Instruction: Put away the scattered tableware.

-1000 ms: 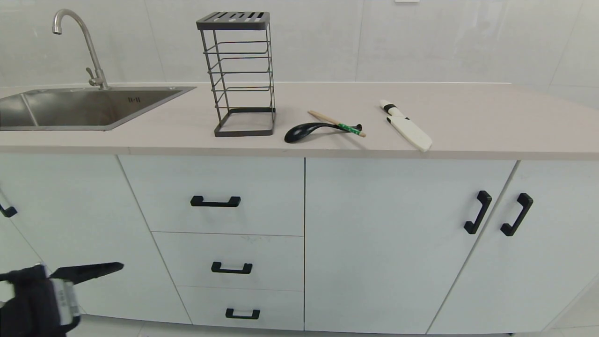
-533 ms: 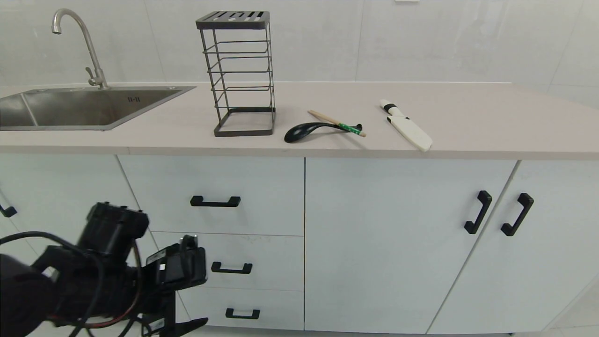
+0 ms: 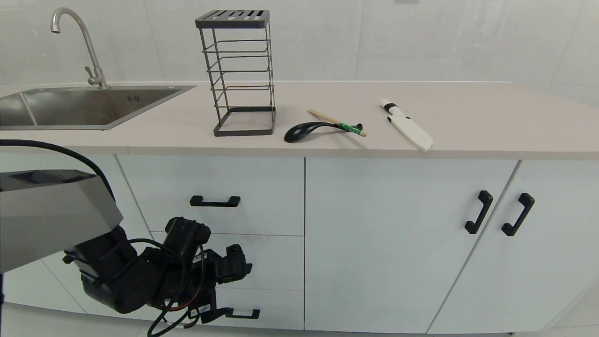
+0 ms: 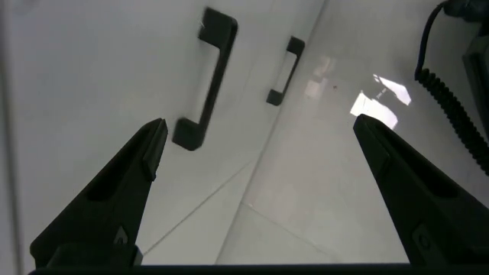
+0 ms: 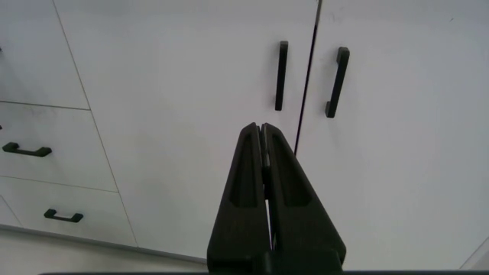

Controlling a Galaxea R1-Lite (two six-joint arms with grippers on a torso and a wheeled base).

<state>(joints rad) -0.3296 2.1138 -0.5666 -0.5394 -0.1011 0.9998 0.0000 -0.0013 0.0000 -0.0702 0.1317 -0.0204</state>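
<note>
The left pincer (image 4: 258, 126), spread wide, is newly lowered before the drawers (image 3: 215, 187) below the rack (image 3: 238, 75), while the spoon (image 3: 309, 130), chopsticks (image 3: 337, 122) and knife (image 3: 407, 126) right of the rack lie untouched, so tidying hasn't begun.

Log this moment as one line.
left gripper open by drawers | right gripper shut before cabinet doors | spoon, chopsticks, knife on counter beside rack

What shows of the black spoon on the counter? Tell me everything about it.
The black spoon looks like glossy plastic: a rounded bowl and a long, slightly arched handle. It lies on the counter beside the wire rack, bowl toward the rack, handle running toward the white knife. A wooden chopstick with a green band crosses the handle's far end.
</note>
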